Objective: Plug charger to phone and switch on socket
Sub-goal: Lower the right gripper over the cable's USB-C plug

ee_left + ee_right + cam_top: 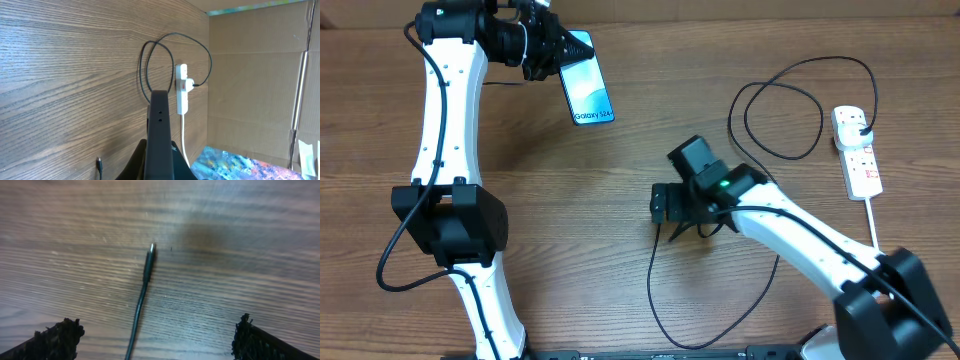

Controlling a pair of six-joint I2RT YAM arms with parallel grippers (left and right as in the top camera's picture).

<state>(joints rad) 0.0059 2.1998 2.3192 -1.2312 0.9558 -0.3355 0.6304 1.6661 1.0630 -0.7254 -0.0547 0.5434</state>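
Arms share a wooden table (570,230): the left gripper (563,62) is clamped on the phone (588,92), and the right gripper (155,340) is spread wide above the cable.
The white socket (857,150) lies near the table's right edge with a white plug in it. The phone, its screen lit blue, is gripped by one end at the back, a little left of centre. The charger (148,266) rests on bare wood, its connector tip between the parted fingers (55,337) and touching neither.

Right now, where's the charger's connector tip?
In the right wrist view, the connector tip lies on the table, ahead of and between the open fingers of the right gripper.
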